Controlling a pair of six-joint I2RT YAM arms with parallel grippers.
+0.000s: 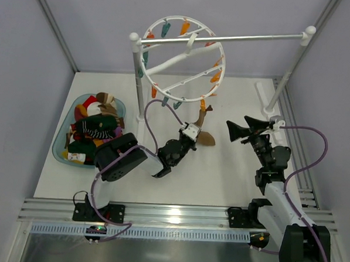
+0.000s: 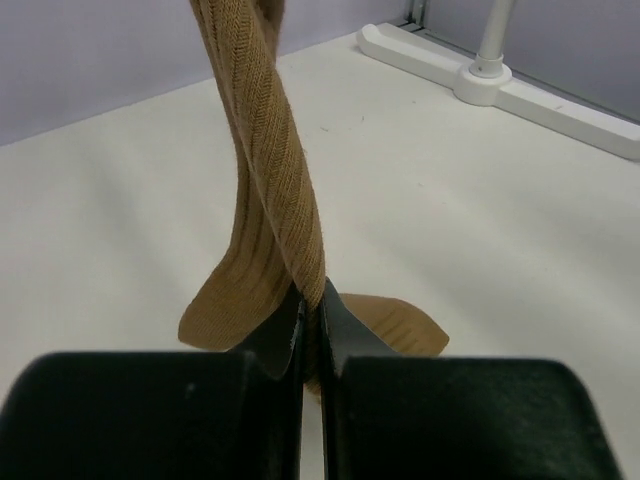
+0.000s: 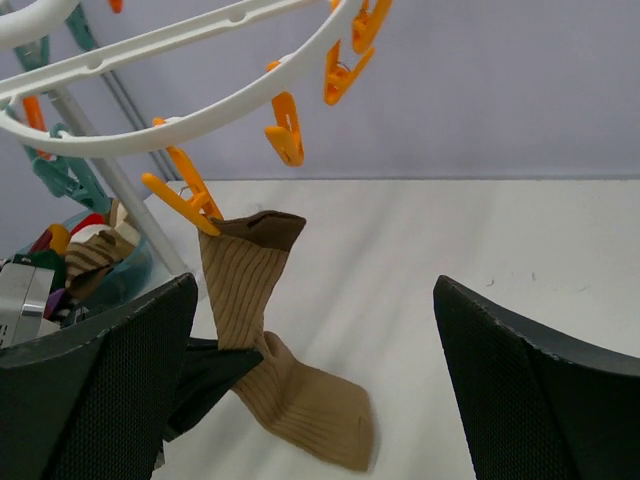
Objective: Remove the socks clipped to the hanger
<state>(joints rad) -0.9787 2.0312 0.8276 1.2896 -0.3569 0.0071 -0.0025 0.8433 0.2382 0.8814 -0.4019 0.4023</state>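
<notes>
left gripper (image 2: 312,315): clamped tight on the tan sock (image 2: 270,170), grabbing it low down near the foot end
tan sock: hangs twisted, cuff pinched in an orange clip (image 3: 185,200) at the bottom of the hanger (image 3: 100,145)
right gripper (image 1: 244,126): jaws spread wide, nothing in them, off to the sock's right
other socks (image 1: 96,127): piled in the teal tray (image 1: 61,151), far left

The white surface (image 1: 220,168) carries a shallow blue tray (image 1: 57,143) near its left edge, heaped with socks (image 1: 96,127) in brown, red, dark green and stripes. A white-posted rack (image 1: 137,82) stands toward the back, its left post just beside the tray, its right post on a long white foot (image 1: 264,91) along the right edge.
</notes>
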